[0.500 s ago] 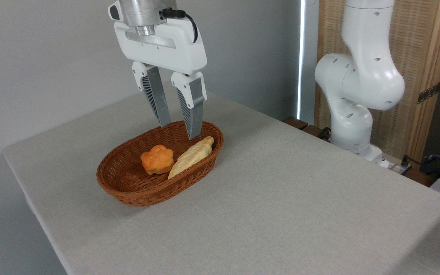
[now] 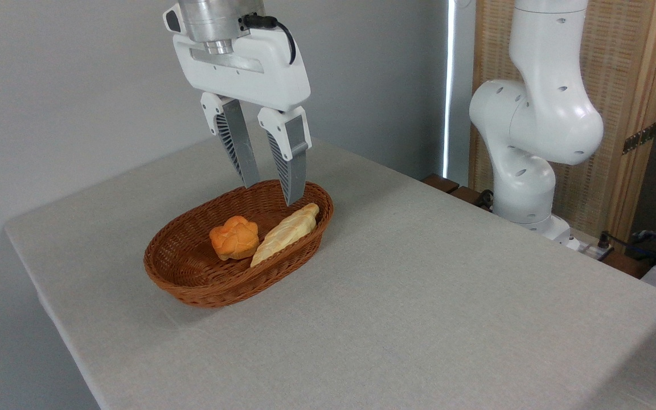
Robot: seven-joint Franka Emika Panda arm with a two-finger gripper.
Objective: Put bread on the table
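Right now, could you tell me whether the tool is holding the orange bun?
No, the tool hangs open and empty above the basket, while the orange bun lies inside it beside the pale loaf.

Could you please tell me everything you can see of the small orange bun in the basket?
The bun is small, round and orange-golden, with a knotted top of rounded lobes like a flower and a glossy, baked-looking crust. It sits upright, whole, on the floor of the brown wicker basket, near the middle. Its right side rests against the long pale loaf beside it. The gripper hangs open above the basket's far end and does not touch the bun.
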